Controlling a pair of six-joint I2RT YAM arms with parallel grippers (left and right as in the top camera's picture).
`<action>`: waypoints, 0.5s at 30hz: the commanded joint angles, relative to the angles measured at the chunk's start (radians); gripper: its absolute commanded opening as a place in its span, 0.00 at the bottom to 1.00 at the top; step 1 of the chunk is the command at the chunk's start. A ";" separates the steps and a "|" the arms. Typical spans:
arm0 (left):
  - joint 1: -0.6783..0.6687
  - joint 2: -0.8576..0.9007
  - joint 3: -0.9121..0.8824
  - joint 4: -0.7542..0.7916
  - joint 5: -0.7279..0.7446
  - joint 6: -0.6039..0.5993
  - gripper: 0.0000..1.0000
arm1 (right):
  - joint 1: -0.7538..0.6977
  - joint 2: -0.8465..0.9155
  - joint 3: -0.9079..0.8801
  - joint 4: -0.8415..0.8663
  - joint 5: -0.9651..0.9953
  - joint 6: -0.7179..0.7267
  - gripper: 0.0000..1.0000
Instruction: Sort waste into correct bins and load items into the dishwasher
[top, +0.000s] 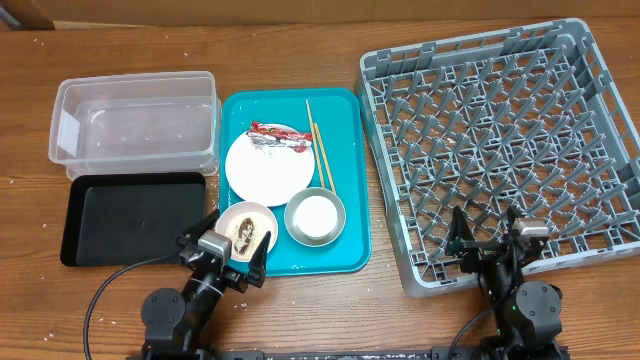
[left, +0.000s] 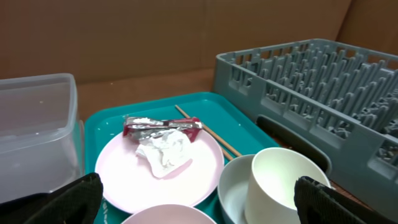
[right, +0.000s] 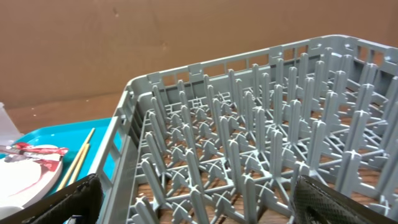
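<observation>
Black fingertips (left: 68, 200) of the left gripper (top: 225, 256) sat at either bottom corner of its wrist view, spread wide with nothing between them but air. Its jaws were fully released and touched nothing. Just beyond them, on the near end of the teal tray (top: 345, 125), lay the small pink dish (top: 246, 227) with brown scraps (top: 244, 233) in it. From overhead the dish sat in line with the gap between the open fingers. Beside it to the right stood the round bowl (top: 315, 216), and the left wrist view showed the tall white cup (left: 273, 186) standing upright inside it.

Farther back on the tray rested the large plate (top: 268, 168), carrying the crumpled red-and-white wrapper (top: 278, 134) and white tissue (left: 165, 152). Both chopsticks (top: 318, 150) lay side by side along the plate's right edge.

Over at the right, the right gripper (top: 483, 240) hovered at the near wall of the grey dish rack (top: 500, 130), its jaws equally wide and empty. Upright pegs filled the space ahead of them.

Left of the teal tray, the clear tub (top: 135, 82) sat at the back and the black tray (top: 140, 215) in front, both well apart from either gripper.
</observation>
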 joint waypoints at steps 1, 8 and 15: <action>-0.005 -0.006 -0.002 0.026 0.097 -0.034 1.00 | 0.001 -0.008 -0.006 -0.002 -0.158 0.004 1.00; -0.005 -0.006 0.039 0.149 0.280 -0.261 1.00 | 0.001 -0.008 0.040 0.095 -0.423 0.122 1.00; -0.005 0.143 0.314 -0.084 0.261 -0.319 1.00 | 0.001 0.112 0.332 -0.048 -0.423 0.143 1.00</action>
